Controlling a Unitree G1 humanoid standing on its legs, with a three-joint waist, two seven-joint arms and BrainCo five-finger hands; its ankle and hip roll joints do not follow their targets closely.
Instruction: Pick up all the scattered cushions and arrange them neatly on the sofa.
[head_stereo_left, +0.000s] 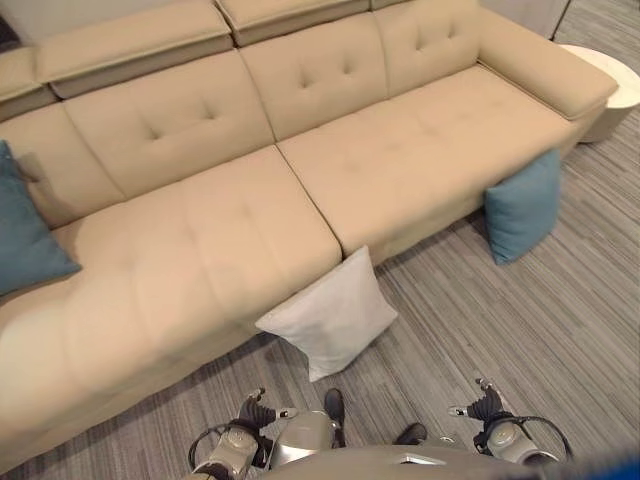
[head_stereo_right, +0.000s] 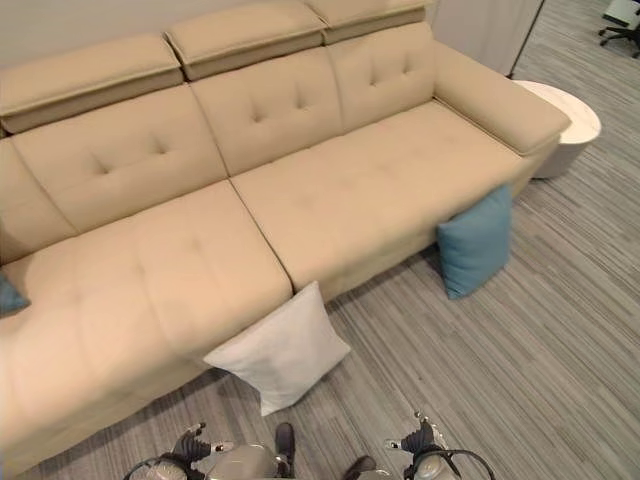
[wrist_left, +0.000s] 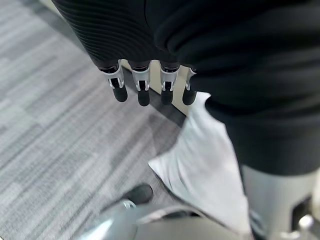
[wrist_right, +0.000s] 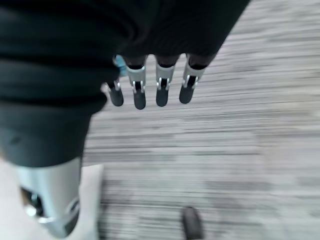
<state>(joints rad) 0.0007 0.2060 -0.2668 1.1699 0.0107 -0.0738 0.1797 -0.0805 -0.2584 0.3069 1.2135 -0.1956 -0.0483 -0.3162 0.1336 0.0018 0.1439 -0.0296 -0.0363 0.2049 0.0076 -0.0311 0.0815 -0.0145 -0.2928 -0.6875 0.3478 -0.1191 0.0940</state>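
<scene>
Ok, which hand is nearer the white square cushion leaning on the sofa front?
Left. The left hand hangs just below the white square cushion, empty. The right hand hangs farther off to its right, over grey carpet.

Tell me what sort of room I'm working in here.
Probably a lounge or office seating area: a long beige sofa, grey striped carpet, a round white side table, and what looks like an office chair.
</scene>
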